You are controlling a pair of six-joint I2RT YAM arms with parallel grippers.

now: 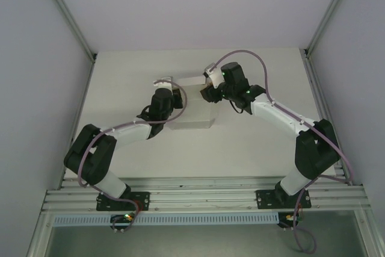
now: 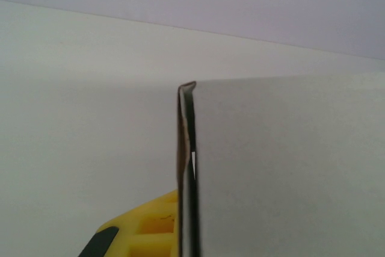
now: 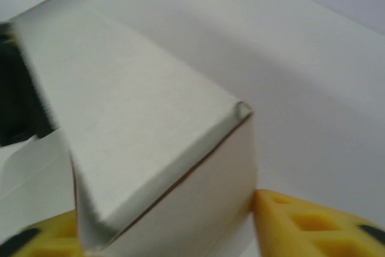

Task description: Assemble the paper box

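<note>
Top external view: the paper box point(image 1: 194, 118), of plain white card, sits about the middle of the counter point(image 1: 252, 154), between the two arms that meet over it. The left hand point(image 1: 174, 98) is at its left end and the right hand point(image 1: 209, 92) at its far right corner. Left wrist view: the left hand is closed narrow on a thin upright wall of the box, seen edge-on. One yellow finger point(image 2: 147, 227) shows to the left of the card; the other is hidden behind the broad white panel. Right wrist view: the right hand straddles a corner of the box, its yellow fingers point(image 3: 313, 227) apart on either side. The one on the right of the view touches the wall; whether the pair presses the card firmly cannot be told. Progress, as judged: the card has been raised into a body with standing walls and a sloping panel folded over, so the task seems well begun but not done. The corner seam gapes and the folded panel is not yet flat. Closing and tucking appear to remain.
</note>
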